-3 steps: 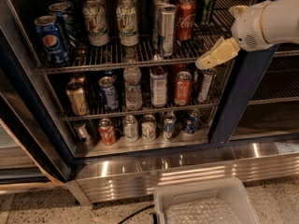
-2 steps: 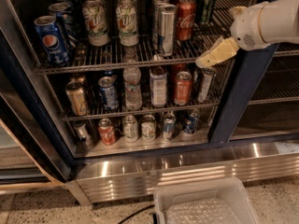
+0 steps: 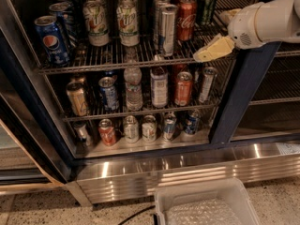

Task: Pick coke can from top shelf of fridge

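Coke can (image 3: pixel 187 18) upright on top shelf (image 3: pixel 93 60), untouched.
Red body, white script, silver top; gripper (image 3: pixel 219 33) near its right, apart, seemingly spread wide, empty.

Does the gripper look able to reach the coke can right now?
Probably yes. The gripper hovers at the right front of the top shelf; nothing stands between it and the coke can. The slim silver can stands further left.

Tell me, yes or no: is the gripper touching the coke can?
No, the gripper hangs to the right of the coke can, apart from it, by the front edge of the top shelf.
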Controlling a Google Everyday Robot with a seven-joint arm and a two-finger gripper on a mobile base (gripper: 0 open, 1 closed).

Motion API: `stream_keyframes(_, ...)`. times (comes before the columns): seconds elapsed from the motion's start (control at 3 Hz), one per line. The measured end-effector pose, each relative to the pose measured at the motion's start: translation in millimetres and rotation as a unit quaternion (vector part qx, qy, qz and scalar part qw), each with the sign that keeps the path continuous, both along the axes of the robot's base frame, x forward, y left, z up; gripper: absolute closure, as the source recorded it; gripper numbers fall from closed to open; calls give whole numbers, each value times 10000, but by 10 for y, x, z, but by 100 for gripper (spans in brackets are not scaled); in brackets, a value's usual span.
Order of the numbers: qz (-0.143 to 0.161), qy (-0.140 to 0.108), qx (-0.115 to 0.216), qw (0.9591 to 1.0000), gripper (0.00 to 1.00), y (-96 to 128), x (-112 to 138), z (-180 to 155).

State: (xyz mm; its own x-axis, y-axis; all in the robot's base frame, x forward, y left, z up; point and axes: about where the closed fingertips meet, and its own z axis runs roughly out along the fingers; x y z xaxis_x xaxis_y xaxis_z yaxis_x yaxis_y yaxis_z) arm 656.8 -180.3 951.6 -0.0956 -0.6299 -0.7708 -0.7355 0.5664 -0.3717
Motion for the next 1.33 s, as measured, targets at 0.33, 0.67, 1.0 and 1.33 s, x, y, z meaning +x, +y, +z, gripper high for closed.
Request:
stream_keyframes(0.33, 10, -59, 97, 9999, 11, 28, 66, 37)
stream_keyframes(0.67, 20, -85, 106, 9999, 6, 51, 75, 53)
stream_keyframes(1.0, 20, -84, 105, 9999, 0, 53, 75, 52)
stream_keyframes(1.33, -101, -9, 156, 9998, 0, 200, 35, 6)
